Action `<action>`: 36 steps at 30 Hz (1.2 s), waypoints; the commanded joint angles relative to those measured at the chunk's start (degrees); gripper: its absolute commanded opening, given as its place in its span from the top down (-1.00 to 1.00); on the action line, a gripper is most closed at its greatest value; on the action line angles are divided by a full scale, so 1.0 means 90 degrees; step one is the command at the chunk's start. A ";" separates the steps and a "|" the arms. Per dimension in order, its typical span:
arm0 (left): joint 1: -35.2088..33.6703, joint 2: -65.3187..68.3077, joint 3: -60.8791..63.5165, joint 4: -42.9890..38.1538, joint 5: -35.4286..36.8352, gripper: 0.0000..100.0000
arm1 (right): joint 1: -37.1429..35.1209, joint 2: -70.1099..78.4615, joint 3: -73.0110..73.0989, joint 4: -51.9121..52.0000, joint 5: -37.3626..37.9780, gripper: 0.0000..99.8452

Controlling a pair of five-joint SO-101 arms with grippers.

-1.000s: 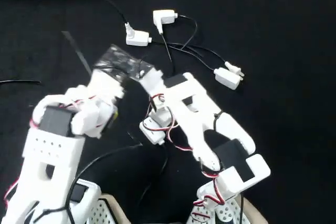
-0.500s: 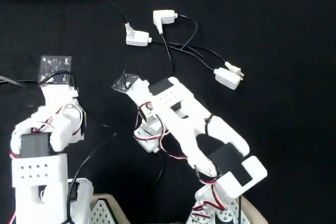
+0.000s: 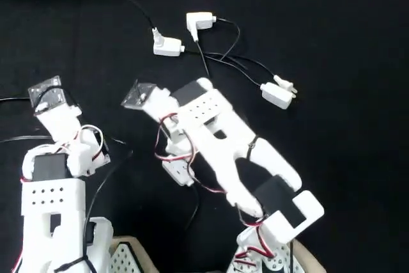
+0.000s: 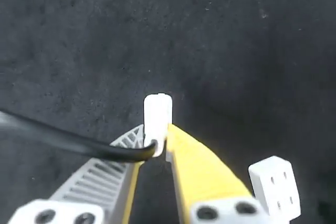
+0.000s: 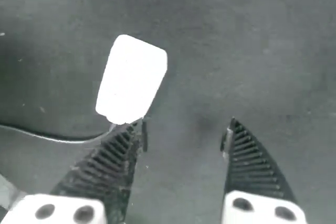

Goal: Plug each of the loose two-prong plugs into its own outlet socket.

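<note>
1. My left fingers (image 4: 197, 166) were clamped on a white plug (image 4: 157, 114) over the black table (image 4: 252, 35), with its black cable (image 4: 63, 141) trailing aside.
2. My right fingers (image 5: 107, 169) stood apart, with a white block (image 5: 132, 80) at one tip.
3. Farther off lay a cabled white piece (image 3: 167, 46), near another (image 3: 199, 21).

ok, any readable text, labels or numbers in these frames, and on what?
No readable text anywhere.
White plastic plug on a black cord, in the left gripper: blank.
White rectangular plastic block by the right gripper: blank.
White plastic arm housing: no legible marks.
</note>
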 commanded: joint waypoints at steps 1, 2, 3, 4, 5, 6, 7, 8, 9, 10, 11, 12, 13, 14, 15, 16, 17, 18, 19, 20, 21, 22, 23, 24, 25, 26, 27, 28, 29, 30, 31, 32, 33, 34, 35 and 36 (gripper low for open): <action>-0.0083 -0.0029 0.0230 -0.0430 0.0147 0.94 | -0.0801 -0.0278 0.0532 -0.0527 -0.0068 0.53; -0.0103 -0.0029 0.0278 -0.0440 0.0147 0.94 | -0.0996 -0.0278 0.0777 -0.0762 -0.0156 0.53; -0.0190 -0.0029 0.0298 -0.0440 0.0147 0.94 | -0.1133 -0.0278 0.0972 -0.0977 -0.0283 0.53; -0.0308 -0.0029 0.0288 -0.0420 0.0147 0.94 | -0.1211 -0.0278 0.1128 -0.1162 -0.0449 0.53; -0.0405 -0.0029 0.0278 -0.0420 0.0147 0.94 | -0.1241 -0.0278 0.1226 -0.1289 -0.0596 0.53; -0.0454 -0.0029 0.0298 -0.0420 0.0137 0.94 | -0.1241 -0.0239 0.1284 -0.1377 -0.0703 0.53; -0.0474 -0.0029 0.0308 -0.0420 0.0137 0.94 | -0.1221 -0.0230 0.1314 -0.1407 -0.0762 0.53; -0.0493 -0.0029 0.0308 -0.0420 0.0137 0.94 | -0.1153 -0.0230 0.1343 -0.1426 -0.0791 0.54; -0.0503 -0.0029 0.0298 -0.0420 0.0137 0.94 | -0.1065 -0.0230 0.1402 -0.1455 -0.0791 0.54; -0.0484 -0.0029 0.0317 -0.0420 0.0137 0.94 | -0.0996 -0.0230 0.1451 -0.1465 -0.0791 0.54; -0.0474 -0.0029 0.0327 -0.0420 0.0137 0.94 | -0.0938 -0.0220 0.1499 -0.1475 -0.0791 0.54; -0.0474 -0.0029 0.0327 -0.0420 0.0137 0.94 | -0.0899 -0.0220 0.1587 -0.1543 -0.0791 0.54; -0.0464 -0.0029 0.0327 -0.0410 0.0137 0.94 | -0.0840 -0.0220 0.1685 -0.1641 -0.0791 0.54; -0.0444 -0.0029 0.0327 -0.0391 0.0127 0.94 | -0.0821 -0.0220 0.1792 -0.1768 -0.0791 0.54; -0.0444 -0.0029 0.0327 -0.0381 0.0068 0.94 | -0.0801 -0.0220 0.1910 -0.1885 -0.0791 0.54; -0.0444 -0.0029 0.0327 -0.0371 -0.0059 0.94 | -0.0781 -0.0220 0.2007 -0.1993 -0.0791 0.54; -0.0454 -0.0029 0.0337 -0.0361 -0.0176 0.94 | -0.0781 -0.0220 0.2095 -0.2071 -0.0791 0.57; -0.0484 -0.0029 0.0337 -0.0361 -0.0264 0.94 | -0.0791 -0.0220 0.2154 -0.2129 -0.0781 0.61; -0.0493 -0.0029 0.0337 -0.0313 -0.0322 0.94 | -0.0791 -0.0220 0.2183 -0.2168 -0.0781 0.68; -0.0493 -0.0029 0.0337 -0.0205 -0.0381 0.94 | -0.0791 -0.0220 0.2193 -0.2198 -0.0781 0.76; -0.0503 -0.0039 0.0337 -0.0127 -0.0420 0.94 | -0.0791 -0.0220 0.2193 -0.2198 -0.0781 0.83; -0.0503 -0.0039 0.0327 -0.0049 -0.0410 0.94 | -0.0781 -0.0220 0.2183 -0.2208 -0.0752 0.91; -0.0532 -0.0039 0.0327 -0.0010 -0.0410 0.94 | -0.0781 -0.0230 0.2173 -0.2256 -0.0742 0.98; -0.0640 -0.0039 0.0327 0.0000 -0.0410 0.94 | -0.0781 -0.0230 0.2173 -0.2354 -0.0733 0.98; -0.0757 -0.0039 0.0317 0.0000 -0.0410 0.94 | -0.0781 -0.0230 0.2134 -0.2422 -0.0723 0.95; -0.0884 -0.0039 0.0308 0.0000 -0.0410 0.94 | -0.0772 -0.0230 0.2115 -0.2481 -0.0576 0.97; -0.1001 -0.0039 0.0317 0.0000 -0.0410 0.94 | -0.0772 -0.0230 0.2105 -0.2501 -0.0293 0.98; -0.1079 -0.0039 0.0337 -0.0010 -0.0410 0.94 | -0.0781 -0.0230 0.2066 -0.2481 0.0049 0.98; -0.1138 -0.0039 0.0337 -0.0010 -0.0410 0.94 | -0.0781 -0.0230 0.2066 -0.2481 0.0410 0.98; -0.1197 -0.0039 0.0337 -0.0010 -0.0410 0.94 | -0.0781 -0.0230 0.2056 -0.2481 0.0762 0.98; -0.1197 -0.0039 0.0347 0.0000 -0.0410 0.94 | -0.0772 -0.0230 0.2056 -0.2481 0.1133 0.98; -0.1197 -0.0039 0.0386 0.0000 -0.0410 0.94 | -0.0742 -0.0230 0.2056 -0.2481 0.1504 0.98; -0.1197 -0.0039 0.0425 0.0000 -0.0420 0.94 | -0.0684 -0.0230 0.2056 -0.2491 0.1875 0.98; -0.1197 -0.0039 0.0425 0.0000 -0.0420 0.94 | -0.0606 -0.0230 0.2046 -0.2501 0.2217 0.98; -0.1197 -0.0039 0.0435 0.0000 -0.0420 0.94 | -0.0488 -0.0230 0.2027 -0.2501 0.2579 0.98; -0.1197 -0.0039 0.0454 0.0000 -0.0420 0.94 | -0.0361 -0.0230 0.1978 -0.2501 0.2960 0.98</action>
